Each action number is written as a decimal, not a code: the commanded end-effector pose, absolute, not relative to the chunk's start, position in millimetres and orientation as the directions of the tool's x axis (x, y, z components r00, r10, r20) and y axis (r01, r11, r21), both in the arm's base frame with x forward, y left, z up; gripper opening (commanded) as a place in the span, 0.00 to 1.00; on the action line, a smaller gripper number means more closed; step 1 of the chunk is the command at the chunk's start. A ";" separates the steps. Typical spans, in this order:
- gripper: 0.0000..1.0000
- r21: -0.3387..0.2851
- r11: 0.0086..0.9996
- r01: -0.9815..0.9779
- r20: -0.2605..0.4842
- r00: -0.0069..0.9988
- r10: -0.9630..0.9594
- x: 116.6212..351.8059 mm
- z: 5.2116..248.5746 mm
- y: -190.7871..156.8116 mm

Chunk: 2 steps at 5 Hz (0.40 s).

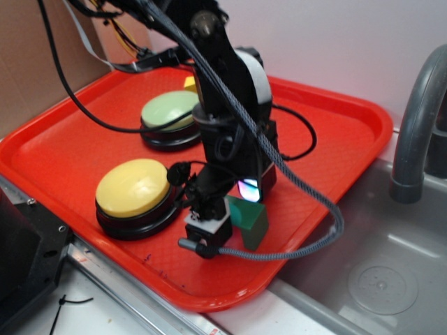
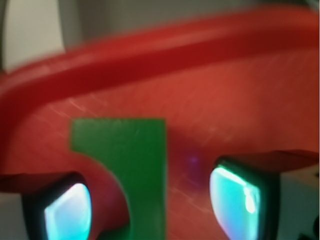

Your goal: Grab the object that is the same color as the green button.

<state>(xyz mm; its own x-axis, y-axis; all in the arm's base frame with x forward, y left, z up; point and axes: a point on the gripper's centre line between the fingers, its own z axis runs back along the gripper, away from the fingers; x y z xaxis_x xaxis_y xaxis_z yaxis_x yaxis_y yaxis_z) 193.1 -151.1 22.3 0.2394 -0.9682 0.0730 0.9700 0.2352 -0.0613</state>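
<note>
My gripper (image 2: 150,200) is down low over the red tray (image 1: 63,146), its jaws spread apart, and the dark green arch block (image 2: 131,160) sits between them. In the wrist view the block is not centred: it lies close to the left pad (image 2: 67,212), possibly touching it, while a clear strip of tray shows between the block's straight edge and the right pad (image 2: 235,197). The half-round cutout faces the left pad, so that side offers less flat face to press on.

In the exterior view the block (image 1: 250,218) stands near the front edge of the tray, just beside my gripper (image 1: 209,234), with the yellow button (image 1: 134,187) to one side and the pale green button (image 1: 170,110) farther back. That button's colour is my match, so the block is the right target, not the yellow piece (image 1: 190,84) behind it.

To do this well, I judge I should shift slightly so the block sits midway, and make sure the pads reach below the cutout's arc onto solid wood or plastic. Then I should close slowly, letting both pads meet flat faces at once. An uneven squeeze could twist the block or push it sideways across the tray. The wrist view is blurred, so exact contact is hard to tell.
</note>
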 end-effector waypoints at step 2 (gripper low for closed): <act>0.00 0.006 0.306 0.952 0.032 0.305 -0.952 206.6 30.8 -149.1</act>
